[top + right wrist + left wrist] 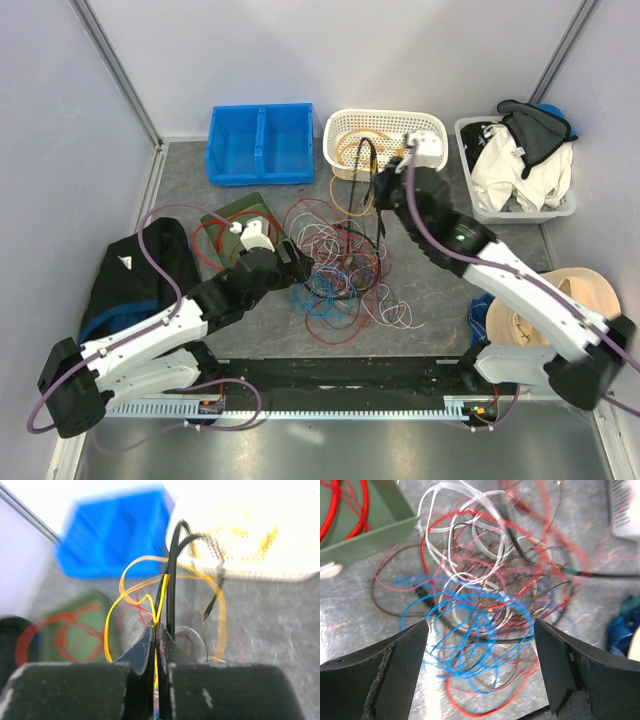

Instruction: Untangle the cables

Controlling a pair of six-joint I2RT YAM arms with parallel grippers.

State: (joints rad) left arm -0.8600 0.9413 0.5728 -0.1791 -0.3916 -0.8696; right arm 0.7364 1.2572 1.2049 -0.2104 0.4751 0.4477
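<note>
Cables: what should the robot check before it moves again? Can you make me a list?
1. Right gripper shut on the yellow cable: ok.
2. Only one cable pinched: cannot tell; the black cable runs down to the fingertips too.
3. Left gripper open, holding nothing: ok.
4. Left gripper over the tangle, ready to hold it down: ok.
5. Yellow cable free of the tangle: cannot tell; its far end is blurred.

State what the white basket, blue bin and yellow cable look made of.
White basket: likely moulded plastic, matte, with perforated walls.
Blue bin: likely rigid plastic, smooth, uniform colour.
Yellow cable: thin wire, seemingly in smooth plastic insulation, bending in loose loops.
</note>
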